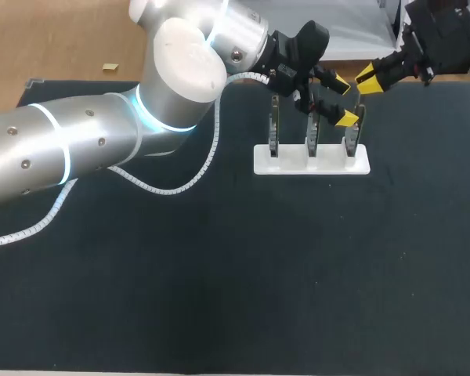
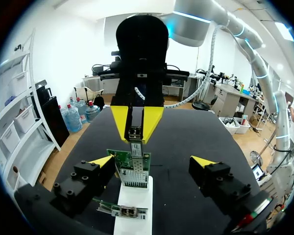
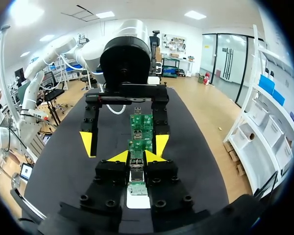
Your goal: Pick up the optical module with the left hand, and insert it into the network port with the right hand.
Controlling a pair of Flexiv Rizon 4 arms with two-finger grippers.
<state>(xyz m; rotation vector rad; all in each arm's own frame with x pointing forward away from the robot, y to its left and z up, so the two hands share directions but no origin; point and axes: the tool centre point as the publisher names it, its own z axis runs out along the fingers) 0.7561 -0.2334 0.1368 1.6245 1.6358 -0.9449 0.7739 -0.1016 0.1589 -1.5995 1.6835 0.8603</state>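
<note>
Where the white stand (image 1: 312, 160) holds three upright cards (image 1: 312, 131), the left gripper (image 1: 345, 100) straddles the end card, fingers spread wide. At the left wrist, the right gripper (image 2: 136, 128) pinches the optical module (image 2: 135, 135) at that card's network port (image 2: 136, 159). At the right wrist, both yellow tips clamp the module.

The surface (image 1: 219, 298) is matt black. On it a plain white stand (image 1: 312, 167) carries 3 boards (image 2: 132, 169), green with silver-grey metal ports. The optical module (image 2: 135, 133) is silver-grey with a darker end. The left hand (image 1: 343, 100) and the right hand (image 1: 370, 81) are both black with bright yellow tips. The left arm (image 1: 63, 149) is brushed silver with an off-white cap and glowing pale-blue rings. Its cable (image 1: 172, 190) wears a white spiral wrap.
</note>
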